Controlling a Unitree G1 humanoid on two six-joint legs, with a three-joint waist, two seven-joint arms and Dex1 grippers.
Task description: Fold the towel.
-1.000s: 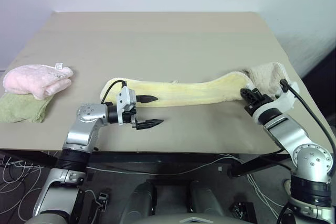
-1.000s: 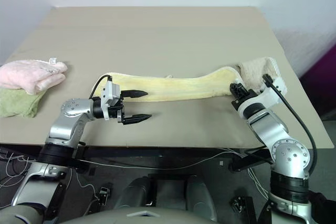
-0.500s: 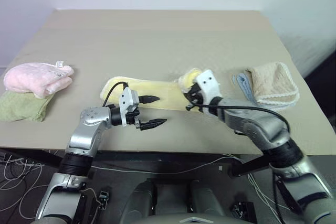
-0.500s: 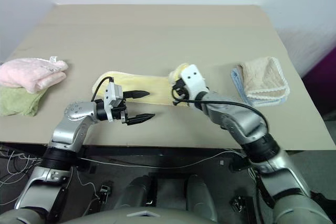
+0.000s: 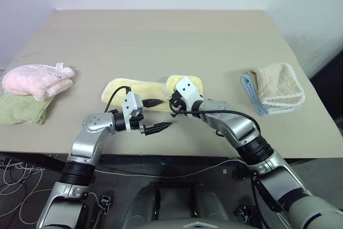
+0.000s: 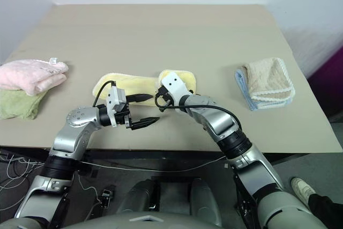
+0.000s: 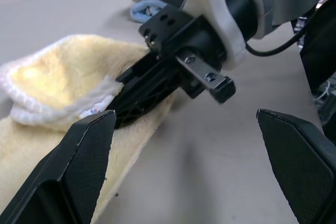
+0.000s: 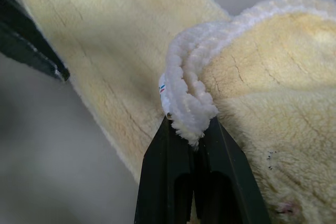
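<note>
Pinching the stitched hem of the towel [image 5: 140,89], the right tool [image 8: 195,139] had its two fingers closed on a bunched white corner, the carried end doubled over at about the three o'clock end of the cloth. The towel itself lay on the desk [image 5: 161,36] near its front edge, roughly central, partly folded back on itself.

To do this fold well, I judged the corner should be laid so its hem met the hem of the layer beneath, then let go only once the cloth lay flat; a release while it was bunched would likely leave a lumpy, skewed edge. The left tool [image 5: 155,115] hung just beside the towel at its six o'clock side with its fingers spread wide and nothing between them, well placed to pin the lower layer.

How square the two layers sat could not be told: the right arm covered the fold line. Whether the grip had one layer or two was unclear in the right wrist view. The towel's far end was in view.
</note>
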